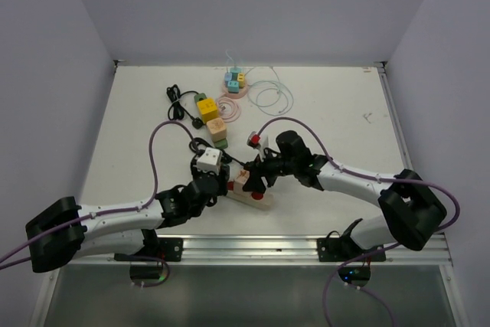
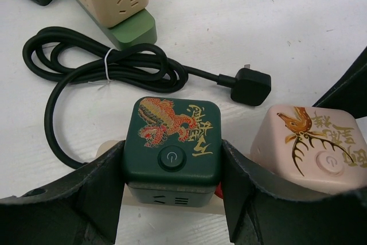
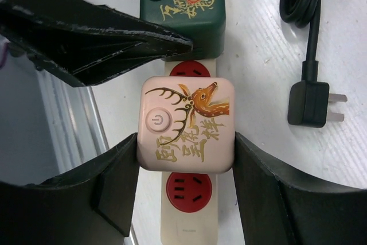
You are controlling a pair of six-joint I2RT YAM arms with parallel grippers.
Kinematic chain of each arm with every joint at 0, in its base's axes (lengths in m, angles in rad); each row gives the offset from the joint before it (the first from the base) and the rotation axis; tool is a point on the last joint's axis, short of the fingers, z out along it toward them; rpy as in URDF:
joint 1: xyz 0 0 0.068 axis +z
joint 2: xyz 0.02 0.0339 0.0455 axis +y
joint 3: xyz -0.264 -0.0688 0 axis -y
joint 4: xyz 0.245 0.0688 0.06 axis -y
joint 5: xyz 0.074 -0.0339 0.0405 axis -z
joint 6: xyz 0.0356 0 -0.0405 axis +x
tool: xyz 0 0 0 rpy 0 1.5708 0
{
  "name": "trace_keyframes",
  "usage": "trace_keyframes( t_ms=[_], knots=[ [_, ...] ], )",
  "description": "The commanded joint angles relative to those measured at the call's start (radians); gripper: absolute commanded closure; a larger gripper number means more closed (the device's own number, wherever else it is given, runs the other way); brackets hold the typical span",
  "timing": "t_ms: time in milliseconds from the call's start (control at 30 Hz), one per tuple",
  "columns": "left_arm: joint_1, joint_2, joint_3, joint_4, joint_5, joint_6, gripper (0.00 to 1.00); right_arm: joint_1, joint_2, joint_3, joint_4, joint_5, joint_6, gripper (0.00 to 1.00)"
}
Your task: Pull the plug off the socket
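Gold calligraphy [image 2: 202,132]: dragon plug [image 2: 171,142], deer plug [image 3: 186,124].

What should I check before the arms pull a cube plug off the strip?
1. Left gripper closed on the green cube: ok.
2. Right gripper closed on the pink cube: ok.
3. Both cubes seated on the power strip: ok.
4. Loose black cord lying clear of both grippers: no, it runs under the left one.
5. Grip firm enough not to slip: cannot tell.
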Motion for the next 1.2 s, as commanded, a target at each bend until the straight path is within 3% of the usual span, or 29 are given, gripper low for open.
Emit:
trace_keyframes(
  t_ms=[0,167,367,500,667,733,933,1033,1133,1167],
  knots=[
    [-0.026,0.007,0.007,-0.029,-0.016,-0.075,1.0,0.077,-0.086,-0.003,0.084,0.223,-0.088,0.82],
    [0.009,0.047,0.103,-0.115,0.041,-0.134,1.0,0.259,-0.135,-0.017,0.045,0.46,-0.246,0.84],
    [0.104,0.076,0.183,-0.171,0.133,-0.134,1.0,0.345,-0.167,-0.039,0.044,0.563,-0.295,0.86],
    [0.118,0.073,0.168,-0.168,0.124,-0.115,1.0,0.316,-0.235,-0.068,0.061,0.532,-0.205,0.87],
    [0.11,0.016,0.045,-0.012,0.125,-0.095,1.0,0.047,-0.29,-0.112,0.12,0.292,0.011,0.87],
    [0.089,0.001,-0.009,0.031,0.107,-0.101,1.0,0.02,-0.267,-0.117,0.139,0.259,0.041,0.88],
    [0.052,0.025,-0.044,0.08,0.089,-0.122,1.0,0.019,-0.226,-0.094,0.117,0.235,0.036,0.89],
    [0.052,0.036,0.017,-0.004,0.072,-0.134,1.0,0.034,-0.241,-0.106,0.11,0.241,-0.016,0.91],
    [0.052,0.018,0.043,-0.006,0.063,-0.115,1.0,0.141,-0.283,-0.112,0.07,0.352,-0.098,0.91],
    [0.055,0.015,0.043,-0.004,0.059,-0.105,1.0,0.229,-0.289,-0.109,0.056,0.404,-0.163,0.91]
  ],
)
